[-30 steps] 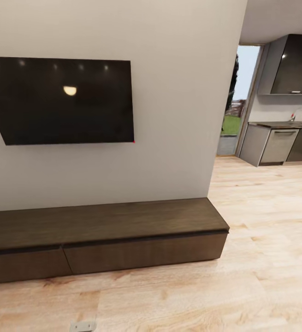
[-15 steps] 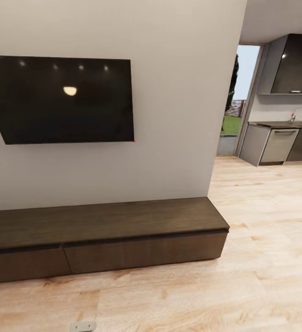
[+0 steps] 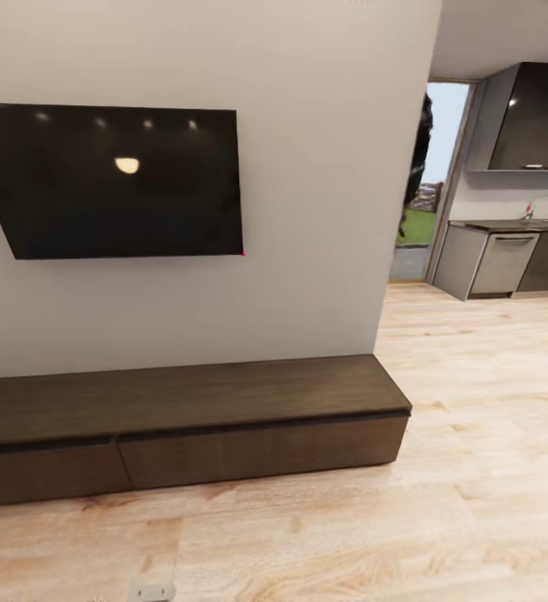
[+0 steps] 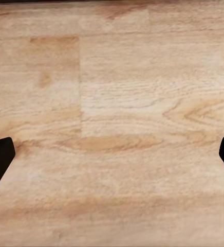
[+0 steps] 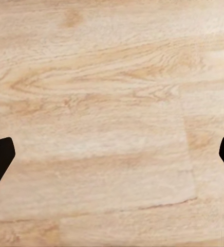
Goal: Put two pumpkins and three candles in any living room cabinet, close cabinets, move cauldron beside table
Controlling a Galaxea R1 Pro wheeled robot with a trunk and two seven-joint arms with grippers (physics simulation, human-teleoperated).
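A black TV (image 3: 119,180) hung on the pale wall (image 3: 315,209), its screen catching a round glow and a row of small ceiling-light reflections. Light wood plank floor (image 3: 474,468) ran out from the wall's foot toward the kitchen. A small pale grey part of my left gripper showed at the near edge. Beyond the wall's corner, an open doorway (image 3: 424,180) showed green grass and bright sky. Beside it stood a grey kitchen counter (image 3: 508,224) with a dishwasher front (image 3: 504,263) below and a faucet (image 3: 538,205) above. A dark glossy upper cupboard (image 3: 533,117) hung over the counter. The wrist views showed bare grained planks (image 4: 117,128).
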